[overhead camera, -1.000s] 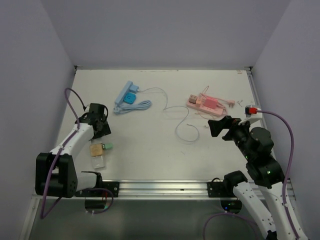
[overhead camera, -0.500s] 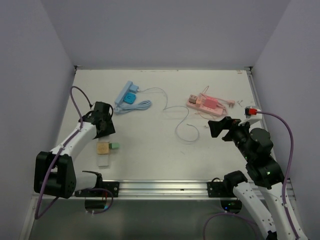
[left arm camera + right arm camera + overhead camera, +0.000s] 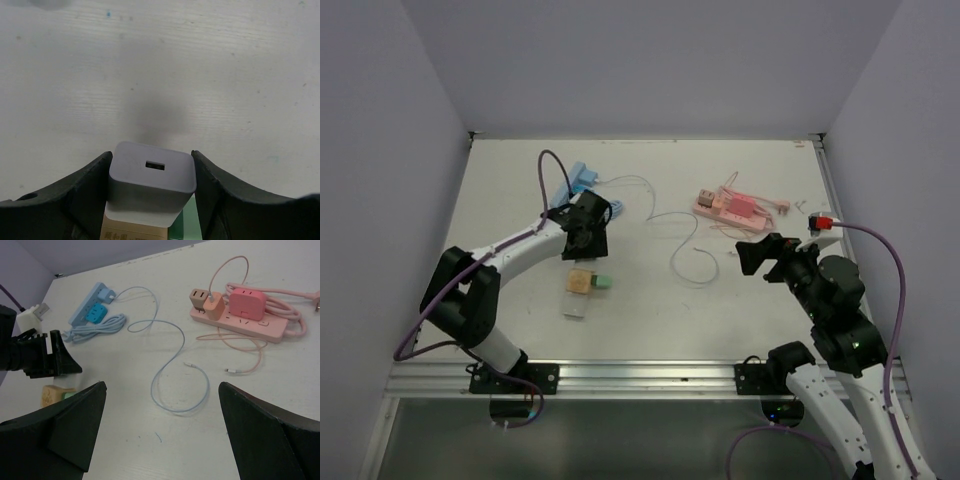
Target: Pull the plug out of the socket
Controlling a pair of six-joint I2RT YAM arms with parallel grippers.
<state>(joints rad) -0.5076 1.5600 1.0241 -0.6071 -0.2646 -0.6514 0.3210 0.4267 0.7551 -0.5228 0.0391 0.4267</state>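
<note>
My left gripper (image 3: 152, 159) is shut on a pale grey USB charger plug (image 3: 150, 186), one finger on each side. The plug sits in a small beige socket block (image 3: 131, 232) with a green side (image 3: 190, 225). In the top view the left gripper (image 3: 587, 254) holds the plug (image 3: 574, 309) and socket block (image 3: 582, 281) left of the table's middle. A shadow lies on the table beyond the plug. My right gripper (image 3: 162, 430) is wide open and empty, above the right side of the table (image 3: 757, 255).
A blue power strip (image 3: 577, 180) with a blue plug and coiled cord lies at the back left. A pink power strip (image 3: 735, 207) with several plugs lies at the back right. A thin blue cable (image 3: 685, 250) loops between them.
My left gripper has swung right and toward the middle of the table, carrying the plug and socket block with it. The right arm has not moved.
</note>
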